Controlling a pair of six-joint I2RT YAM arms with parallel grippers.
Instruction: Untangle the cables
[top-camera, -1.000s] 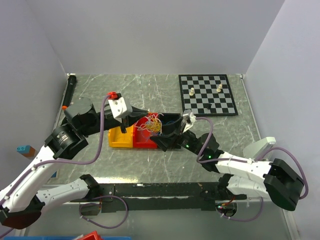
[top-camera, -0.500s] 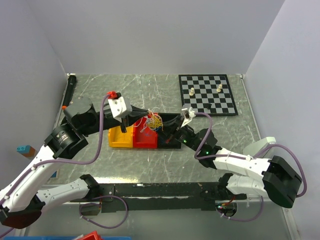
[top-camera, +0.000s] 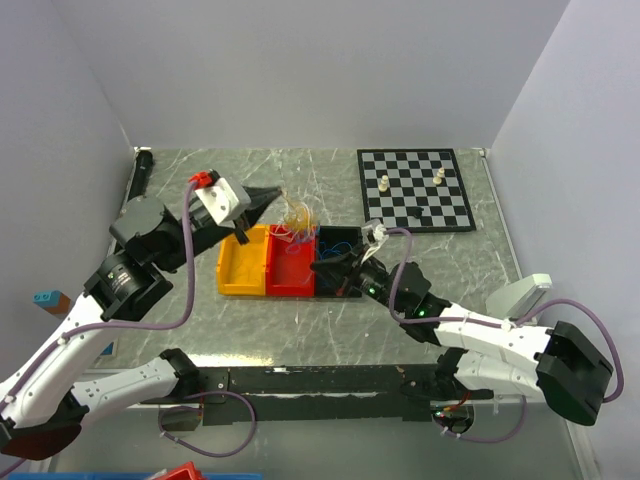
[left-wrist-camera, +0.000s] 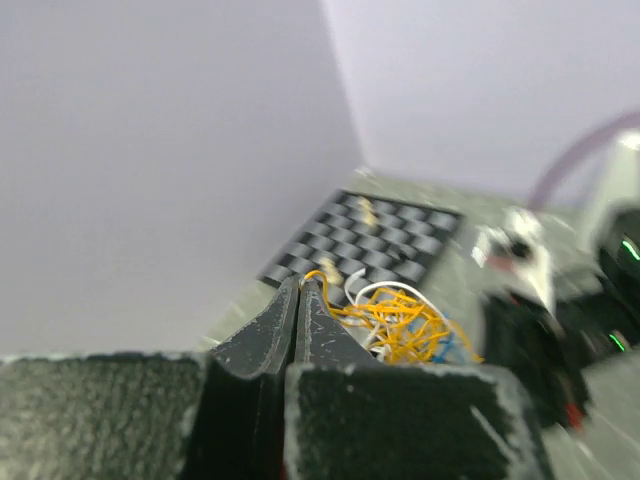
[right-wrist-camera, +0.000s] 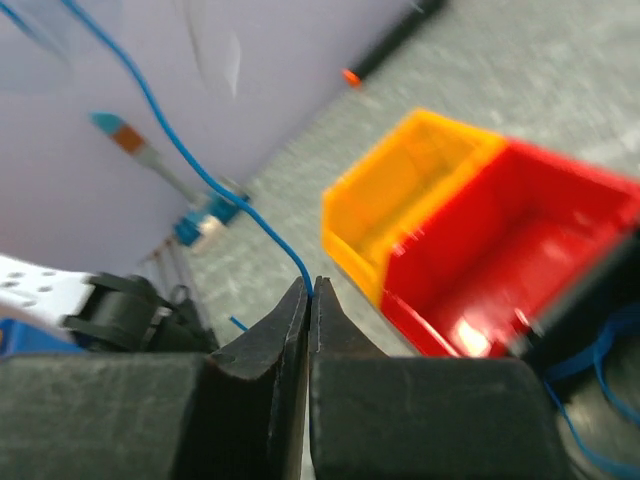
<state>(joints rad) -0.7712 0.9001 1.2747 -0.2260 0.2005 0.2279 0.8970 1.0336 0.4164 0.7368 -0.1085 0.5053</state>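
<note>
Now my left gripper (left-wrist-camera: 300, 285), jaws pinched together on a yellow-orange strand, holds the cables (top-camera: 297, 215) higher and farther back than a second ago. The clump hangs above the far edge of the red bin (top-camera: 292, 272), while my right gripper (right-wrist-camera: 310, 290), wide apart then, has closed on a single blue wire (right-wrist-camera: 200, 170) by the black bin (top-camera: 342, 238). Both wrist views are blurred, the blue wire runs off the top of the right one, and from above my right fingertips are lost against the dark bin.
</note>
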